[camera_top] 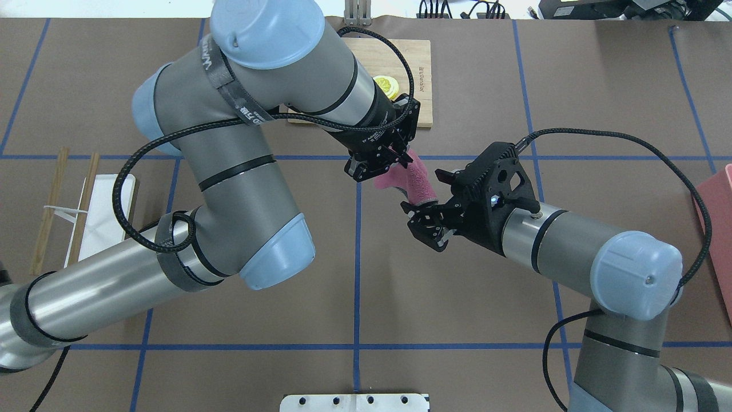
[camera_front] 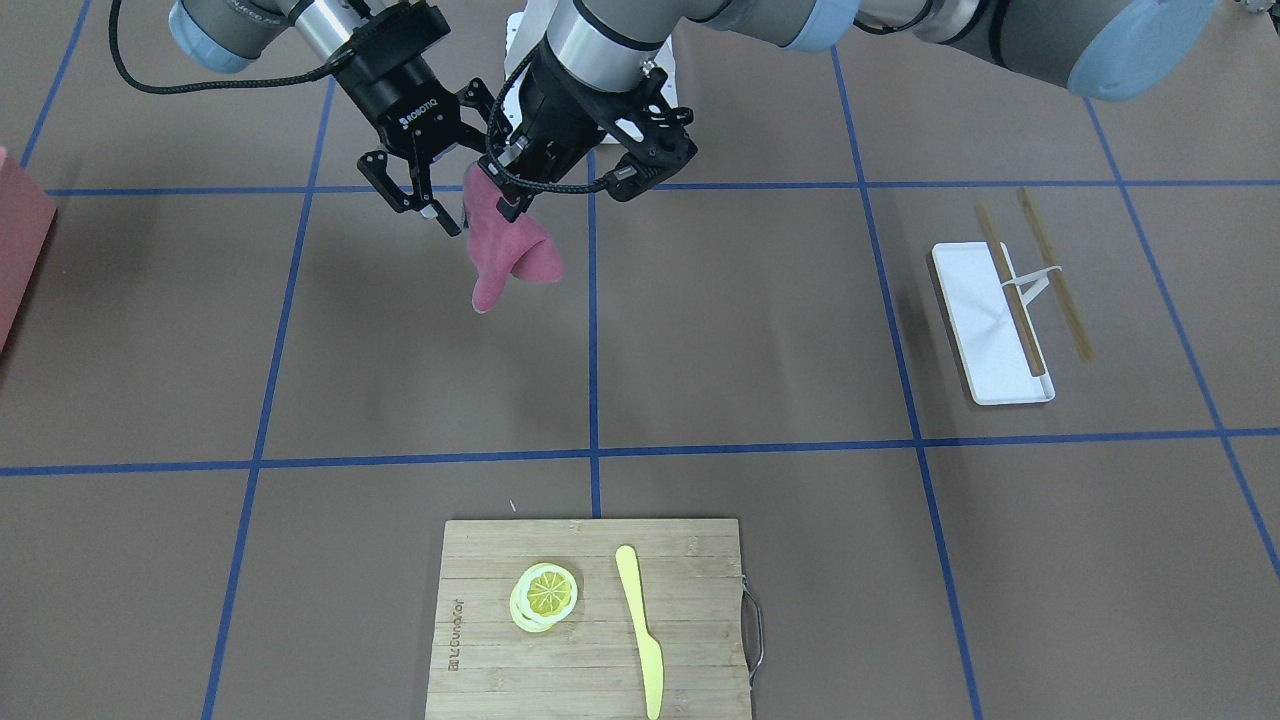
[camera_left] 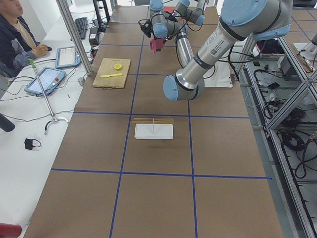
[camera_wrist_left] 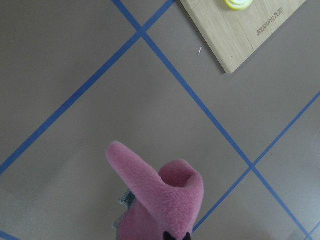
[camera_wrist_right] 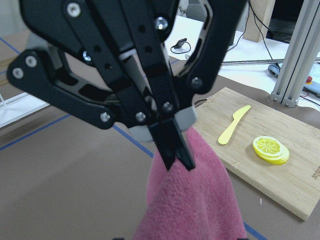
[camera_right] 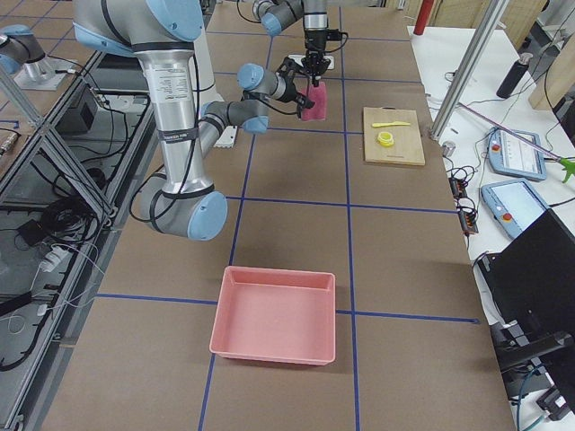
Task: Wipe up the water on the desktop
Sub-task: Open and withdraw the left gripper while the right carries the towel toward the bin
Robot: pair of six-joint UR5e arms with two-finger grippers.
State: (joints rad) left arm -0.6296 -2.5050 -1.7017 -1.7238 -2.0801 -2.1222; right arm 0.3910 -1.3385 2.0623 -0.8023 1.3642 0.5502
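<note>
Desktop (camera_front: pixel 750 330): brown, taped into blue rectangles. No wet patch reads in any view. It may be too thin to show on the matte surface, so where the water lies cannot be told.

Pink cloth (camera_front: pixel 505 250): one, hanging clear of the desktop near the robot's side, beside the central tape line. It droops in a loose fold, with no part touching the surface.

Left gripper (camera_front: pixel 508 200): pinched tight on the cloth's top edge (the right wrist view shows the fingers clamped together on the fabric).

Right gripper (camera_front: pixel 430 213): jaws spread and holding nothing, just beside the cloth.

Step, as judged: the cloth is fetched and carried, and wiping has not begun. The next move calls for the right gripper to close on the cloth, then the left to let go; wiping calls for lowering the cloth until it lies flat on the desktop over the wet spot, then dragging it with steady downward pressure. The bunched hang means it needs spreading, or contact will be poor.

Count further out:
- Bamboo cutting board (camera_front: pixel 690 600): one, on the operators' side.
- Lemon slices (camera_front: pixel 545 595): one small stack, on the board.
- Yellow plastic knife (camera_front: pixel 638 625): one, on the board.
- White tray (camera_front: pixel 975 300): one.
- Wooden sticks (camera_front: pixel 1055 275): two, joined by a white piece. It holds both up above the tray.
- Pink bin (camera_right: pixel 269 348): one, well apart at the robot's right end.
</note>
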